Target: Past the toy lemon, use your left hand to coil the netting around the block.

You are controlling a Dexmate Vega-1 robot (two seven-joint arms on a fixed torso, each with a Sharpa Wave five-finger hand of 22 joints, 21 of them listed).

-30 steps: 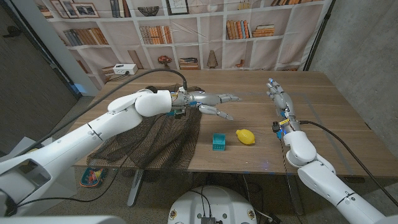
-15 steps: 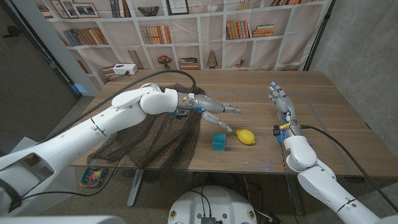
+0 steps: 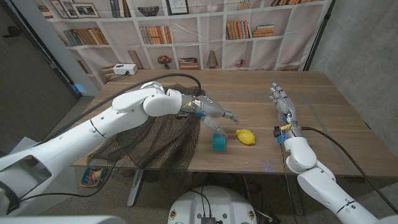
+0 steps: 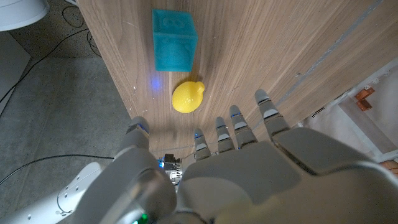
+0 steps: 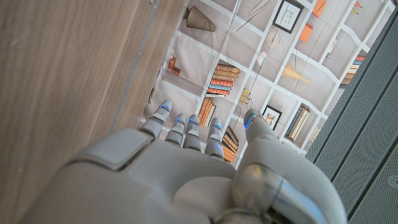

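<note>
Teal block (image 3: pixel 217 142) sits near the front edge of the wooden table (image 3: pixel 323 106), with the yellow toy lemon (image 3: pixel 245 137) just beside it toward the robot's right, a small gap between them. In the left wrist view the block (image 4: pixel 174 39) and lemon (image 4: pixel 188 98) also lie apart, both on bare wood close to the table edge. Dark brown netting (image 3: pixel 152 140) is heaped on the left part of the table, beside the block, and drapes over the front edge; from the head view it doesn't appear to be on the block, contact at its edge can't be judged. Left hand (image 3: pixel 212 115) reaches in from the left above the netting's right margin, fingers spread and angled down toward the block, lowest fingertips right over or at its top; touching or not, can't tell. Nothing gripped in it, fingers apart. The left wrist view shows its fingers (image 4: pixel 239 127) extended and separated, pointing toward the lemon. Right hand (image 3: pixel 280 99) is farther back on the right side, well apart from block and lemon, fingers straight and slightly parted, holding nothing. Right wrist view shows the fingers (image 5: pixel 186 130) extended next to the tabletop. Behind the table, a bookshelf-print backdrop (image 3: pixel 186 31).
</note>
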